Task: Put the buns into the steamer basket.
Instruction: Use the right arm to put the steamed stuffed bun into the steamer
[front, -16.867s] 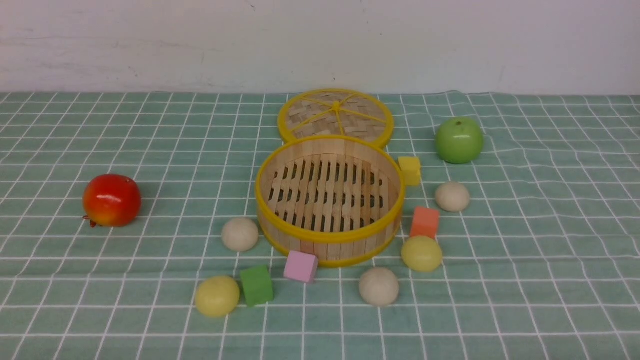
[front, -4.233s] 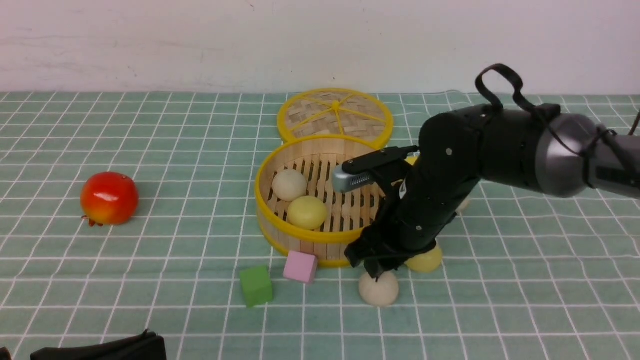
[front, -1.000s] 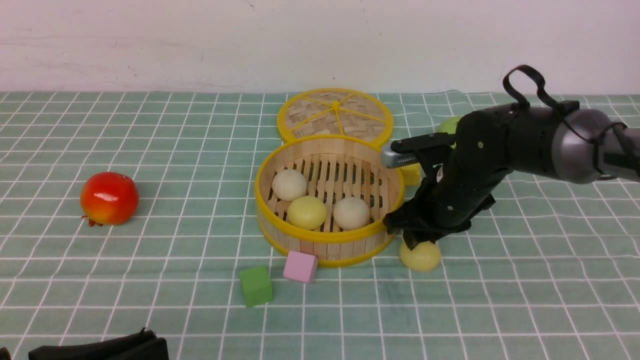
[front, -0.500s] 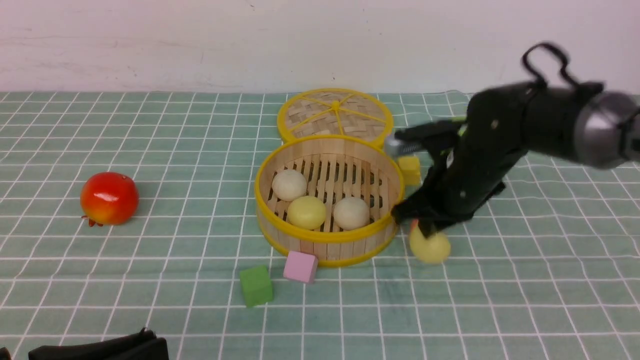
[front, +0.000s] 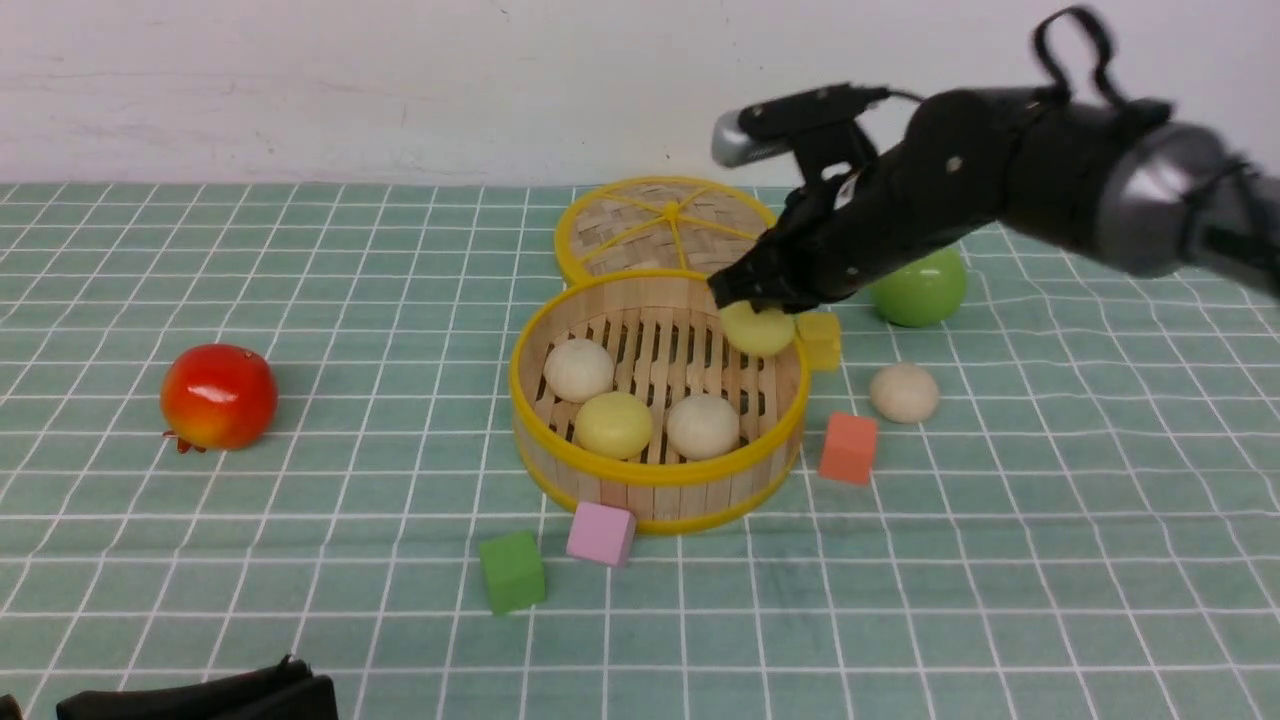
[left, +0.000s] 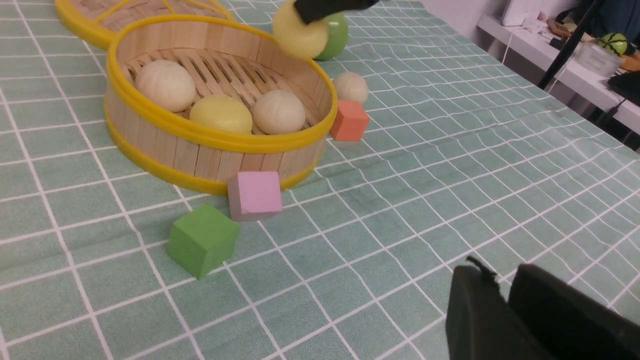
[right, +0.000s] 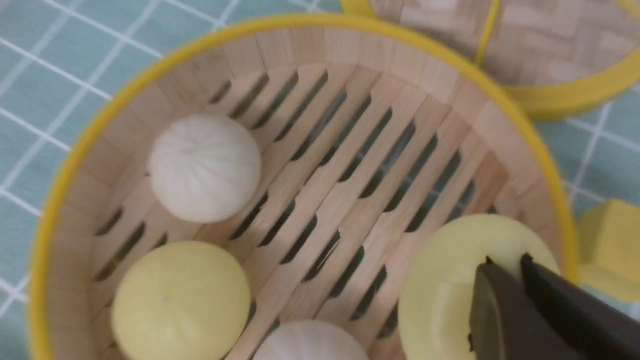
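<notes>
Over the steamer basket (front: 655, 476) rim, right claw (front: 752, 303) clamps yellow bun (front: 762, 333) — its top hidden.

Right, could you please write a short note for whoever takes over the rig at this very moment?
Right gripper: shut on a pale yellow bun, held in the air over the far right rim of the steamer basket.
Left gripper: low at the robot's near side, nothing seen in it; open or shut is unclear.
Done: three buns lie in the basket, two off-white and one yellow.
Left: release the held bun into the basket, then fetch the last off-white bun, on the cloth right of the basket, beyond the orange cube.
</notes>
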